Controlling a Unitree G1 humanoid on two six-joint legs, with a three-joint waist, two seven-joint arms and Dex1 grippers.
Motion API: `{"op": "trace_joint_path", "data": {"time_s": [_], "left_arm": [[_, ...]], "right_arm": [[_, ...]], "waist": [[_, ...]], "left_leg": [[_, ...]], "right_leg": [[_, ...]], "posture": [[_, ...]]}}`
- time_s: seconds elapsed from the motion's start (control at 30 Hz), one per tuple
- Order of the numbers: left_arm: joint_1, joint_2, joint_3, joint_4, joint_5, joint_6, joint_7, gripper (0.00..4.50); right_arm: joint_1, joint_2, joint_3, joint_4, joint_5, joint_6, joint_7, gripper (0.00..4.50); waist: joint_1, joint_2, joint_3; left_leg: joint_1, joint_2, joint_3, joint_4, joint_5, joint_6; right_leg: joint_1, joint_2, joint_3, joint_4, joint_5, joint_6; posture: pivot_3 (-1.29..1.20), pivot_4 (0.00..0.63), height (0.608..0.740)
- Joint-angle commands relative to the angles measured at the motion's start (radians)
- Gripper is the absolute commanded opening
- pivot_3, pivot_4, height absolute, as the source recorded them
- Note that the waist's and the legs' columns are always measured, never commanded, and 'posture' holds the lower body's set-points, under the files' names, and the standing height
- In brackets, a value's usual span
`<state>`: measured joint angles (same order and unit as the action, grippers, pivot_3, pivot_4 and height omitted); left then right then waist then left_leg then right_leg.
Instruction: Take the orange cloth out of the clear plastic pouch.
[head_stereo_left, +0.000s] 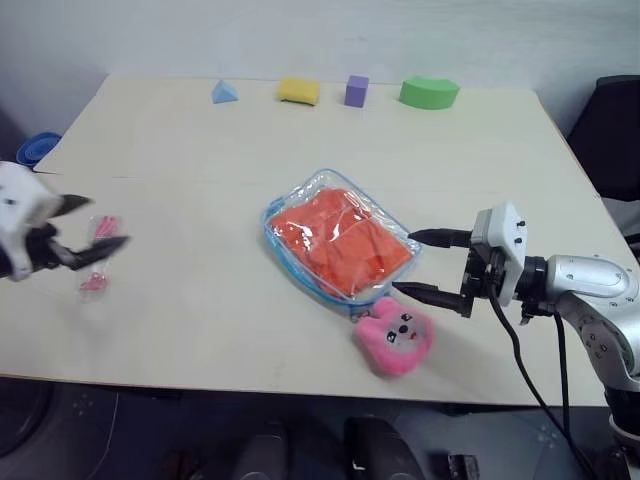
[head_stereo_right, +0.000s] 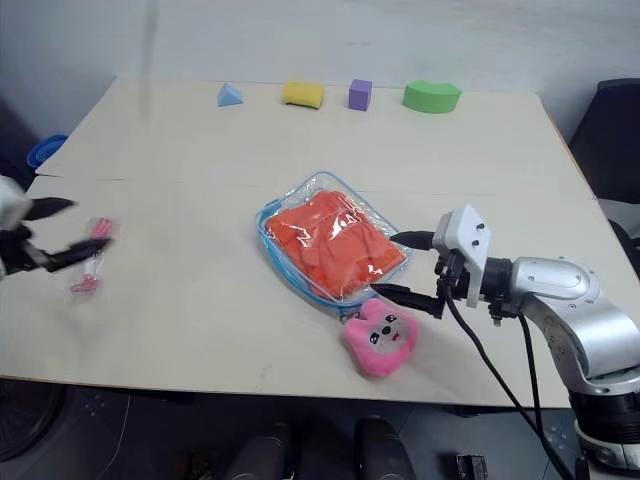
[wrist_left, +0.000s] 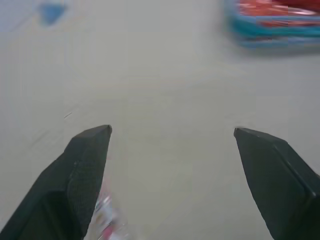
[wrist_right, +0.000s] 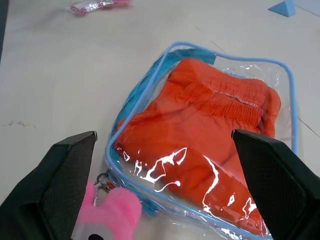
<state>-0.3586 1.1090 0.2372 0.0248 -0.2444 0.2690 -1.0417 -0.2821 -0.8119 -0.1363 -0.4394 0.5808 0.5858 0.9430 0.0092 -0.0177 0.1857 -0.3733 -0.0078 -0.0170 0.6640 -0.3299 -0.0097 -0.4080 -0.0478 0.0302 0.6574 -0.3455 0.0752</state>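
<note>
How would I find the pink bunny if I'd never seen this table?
Look at the middle of the table, where the clear pouch holds the orange cloth. The bunny lies at the pouch's near corner, just below the right gripper. It is the only soft, furry pink toy with a face; the other pink thing is a small flat packet far to the left.

Pale beige desk (head_stereo_left: 200, 300) seen from above, two sections butted together, thin seam crossing left part. Plain light wall (head_stereo_left: 300, 30) behind far edge, evenly lit, no hard shadows cast. Dark floor (head_stereo_left: 120, 430) visible below near edge, cables noted there. Black chair (head_stereo_left: 610, 130) set at right side, just beside desk corner. Blue round object (head_stereo_left: 38, 148) partly seen past left edge, kind not determinable. Four foam blocks lined along far edge: blue, yellow, purple, green.
</note>
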Motion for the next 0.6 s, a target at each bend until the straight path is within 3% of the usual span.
{"op": "trace_joint_path", "data": {"time_s": [0.03,0.13,0.23,0.43,0.6], "left_arm": [[-0.235,-0.082,-0.249,0.204,0.178,-0.274,-0.098,4.18],[-0.458,-0.208,-0.408,0.467,0.317,-0.519,-0.111,4.18],[-0.607,-0.308,-0.488,0.699,0.408,-0.715,-0.064,4.18],[-0.786,-0.449,-0.578,1.012,0.536,-0.899,0.038,4.18],[-0.841,-0.495,-0.577,1.129,0.567,-0.924,0.096,3.01]], "right_arm": [[0.029,-0.007,-0.063,-0.082,0.028,0.012,-0.041,4.5],[0.076,-0.006,-0.098,-0.134,0.039,0.027,-0.08,4.5],[0.116,-0.004,-0.127,-0.182,0.055,0.046,-0.117,4.5],[0.203,0.001,-0.191,-0.269,0.078,0.072,-0.186,4.5],[0.216,-0.002,-0.2,-0.286,0.095,0.08,-0.219,4.5]], "waist": [[-0.001,0.0,0.0],[-0.001,-0.001,0.0],[-0.014,-0.002,0.0],[-0.013,-0.003,0.001],[-0.01,-0.004,0.001]], "left_leg": [[0.0,0.0,0.0,0.0,0.0,0.0],[-0.002,0.0,0.001,0.002,0.001,0.001],[-0.004,0.0,0.004,0.003,0.002,0.0],[-0.006,0.001,0.006,0.004,0.0,0.002],[-0.006,0.001,0.006,0.01,0.0,0.003]], "right_leg": [[-0.001,0.001,0.0,0.001,0.0,0.0],[-0.003,0.004,-0.001,0.004,0.001,0.0],[-0.004,0.005,0.002,0.006,0.001,0.001],[-0.006,0.005,0.003,0.005,0.002,0.002],[-0.006,0.005,0.003,0.006,0.002,0.003]], "posture": [[0.0,0.15,0.74],[0.0,0.15,0.74],[0.0,0.15,0.74],[0.0,0.15,0.74],[0.0,0.15,0.74]]}}
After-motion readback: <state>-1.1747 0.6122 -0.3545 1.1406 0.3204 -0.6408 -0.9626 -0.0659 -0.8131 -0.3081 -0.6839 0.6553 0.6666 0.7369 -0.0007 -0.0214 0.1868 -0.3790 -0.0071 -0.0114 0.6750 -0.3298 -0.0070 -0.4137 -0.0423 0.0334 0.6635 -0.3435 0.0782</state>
